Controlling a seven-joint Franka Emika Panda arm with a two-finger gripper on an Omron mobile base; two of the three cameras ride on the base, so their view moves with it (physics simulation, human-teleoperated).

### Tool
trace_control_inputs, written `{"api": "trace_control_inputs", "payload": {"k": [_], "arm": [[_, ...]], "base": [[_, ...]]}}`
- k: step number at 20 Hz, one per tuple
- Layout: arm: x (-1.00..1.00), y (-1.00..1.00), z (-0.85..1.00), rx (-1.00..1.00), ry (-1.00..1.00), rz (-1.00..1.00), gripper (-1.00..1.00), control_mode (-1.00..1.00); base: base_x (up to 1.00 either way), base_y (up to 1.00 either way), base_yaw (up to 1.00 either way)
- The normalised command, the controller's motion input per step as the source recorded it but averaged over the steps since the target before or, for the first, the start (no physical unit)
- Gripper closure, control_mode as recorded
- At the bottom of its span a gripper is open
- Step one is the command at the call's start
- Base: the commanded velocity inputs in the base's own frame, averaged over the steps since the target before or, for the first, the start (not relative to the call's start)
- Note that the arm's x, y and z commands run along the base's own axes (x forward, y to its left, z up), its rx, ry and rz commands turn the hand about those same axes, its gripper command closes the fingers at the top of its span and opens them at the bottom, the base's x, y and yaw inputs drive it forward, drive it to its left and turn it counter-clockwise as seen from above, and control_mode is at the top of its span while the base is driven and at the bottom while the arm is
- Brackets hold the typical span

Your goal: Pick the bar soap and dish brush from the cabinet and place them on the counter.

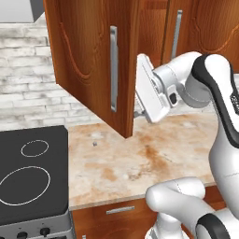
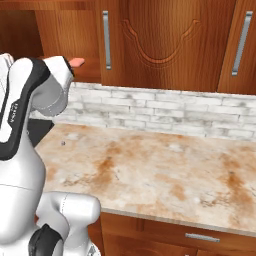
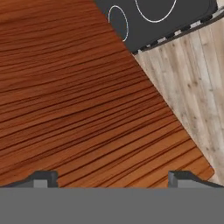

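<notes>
We see the arm [image 1: 219,116] rising from the base, bent at the elbow and reaching back toward the cabinet [image 1: 88,56], with the white hand turned on its side just beside the edge of the open door [image 1: 93,65]. In the hand view the pincer [image 3: 111,178] looks along the door's reddish wood grain; its two dark fingertips [image 3: 41,178] stand far apart at the bottom with nothing between them, so the pincer is spread and holds nothing. Past the door's edge that view shows the black stovetop [image 3: 162,17] with white rings and a pale plank floor [image 3: 197,87]. In the right base view the soap [image 2: 76,62], a flat pink block, lies on the cabinet shelf [image 2: 87,75], partly hidden behind the arm's upper link. The bench [image 1: 140,158], tan with rusty blotches, lies below the cabinet, well apart from the soap. There is pale lettering on the arm's forearm, too small for us to read.
</notes>
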Motion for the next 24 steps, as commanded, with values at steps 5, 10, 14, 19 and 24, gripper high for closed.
{"api": "trace_control_inputs", "payload": {"k": [5,10,14,19,24], "arm": [[-0.1,0.42,-0.22,0.11,0.05,0.05,-1.0,-1.0],[-0.08,0.45,-0.19,0.07,0.0,0.0,-1.0,-1.0],[-0.01,0.37,-0.14,0.04,-0.04,-0.07,-1.0,-1.0],[0.0,0.22,-0.09,0.01,-0.05,-0.1,-1.0,-1.0],[0.07,0.3,-0.09,0.0,-0.06,-0.1,-1.0,-1.0]], "base": [[0.0,0.0,0.0],[0.0,0.0,0.0],[0.0,0.0,0.0],[0.0,0.0,0.0],[0.0,0.0,0.0]]}}
